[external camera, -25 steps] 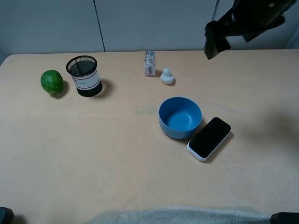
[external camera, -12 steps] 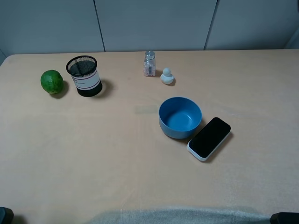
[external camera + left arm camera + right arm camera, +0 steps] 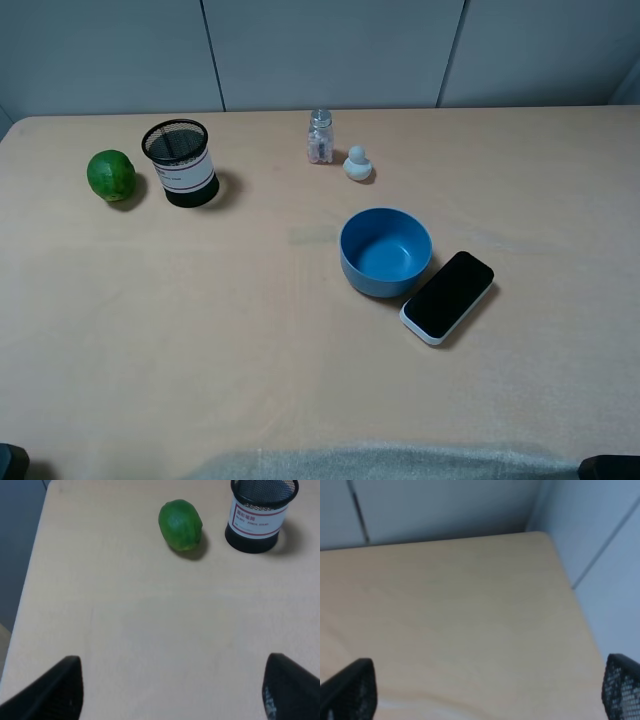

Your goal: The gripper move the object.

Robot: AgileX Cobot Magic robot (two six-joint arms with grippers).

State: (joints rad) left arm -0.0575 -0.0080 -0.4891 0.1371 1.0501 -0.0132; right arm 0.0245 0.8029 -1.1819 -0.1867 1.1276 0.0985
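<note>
The blue bowl point(image 3: 385, 250) stands upright and empty right of the table's middle, touching or nearly touching a black-screened phone point(image 3: 447, 296) at its front right. Neither arm reaches over the table in the exterior view. My left gripper point(image 3: 172, 690) is open, its two dark fingertips point(image 3: 55, 690) wide apart above bare table, near the lime. My right gripper point(image 3: 487, 690) is open and empty, its fingertips point(image 3: 350, 690) wide apart over the table's far right corner. The bowl does not show in either wrist view.
A black mesh pen cup point(image 3: 180, 162) and a green lime point(image 3: 111, 175) stand at the back left; both show in the left wrist view, cup point(image 3: 260, 510) and lime point(image 3: 180, 524). A glass shaker point(image 3: 320, 136) and a small white duck point(image 3: 357, 163) stand behind the bowl.
One second ago the right arm hung over the table's far right in the exterior view. It has withdrawn out of that view. The objects have not moved.
</note>
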